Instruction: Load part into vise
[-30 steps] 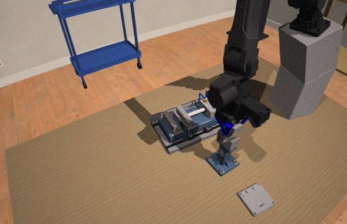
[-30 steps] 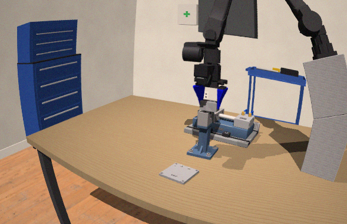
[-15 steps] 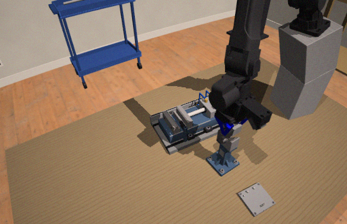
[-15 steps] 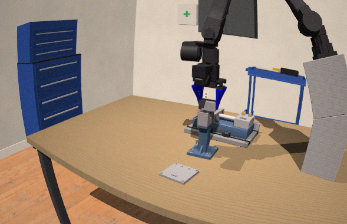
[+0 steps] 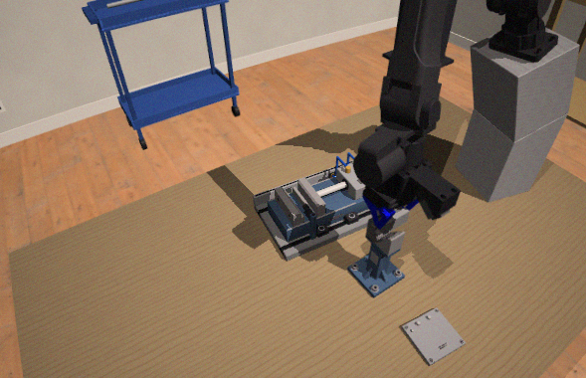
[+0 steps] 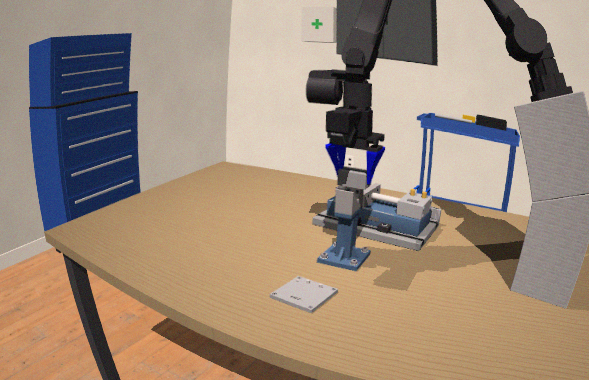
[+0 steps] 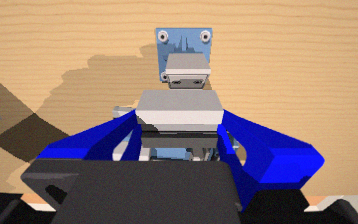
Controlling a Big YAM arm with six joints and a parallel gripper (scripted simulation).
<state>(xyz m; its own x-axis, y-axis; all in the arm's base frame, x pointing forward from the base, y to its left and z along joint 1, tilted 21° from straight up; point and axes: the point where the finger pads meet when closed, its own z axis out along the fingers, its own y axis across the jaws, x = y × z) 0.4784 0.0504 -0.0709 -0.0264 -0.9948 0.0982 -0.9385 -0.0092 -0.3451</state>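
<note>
Gripper (image 7: 179, 131) closed on the grey part (image 7: 179, 109), blue fingers spread about halfway against its 2 sides. Part held just above the V-block (image 6: 348, 200), right of the open vise (image 5: 308, 206). Infeed plate (image 5: 433, 335) near.

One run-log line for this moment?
claw: shut on part | location: over V-block | infeed plate: bare | vise: open, unloaded

V-block (image 5: 384, 247) directly beneath; vise (image 5: 308, 209) just beside
</note>
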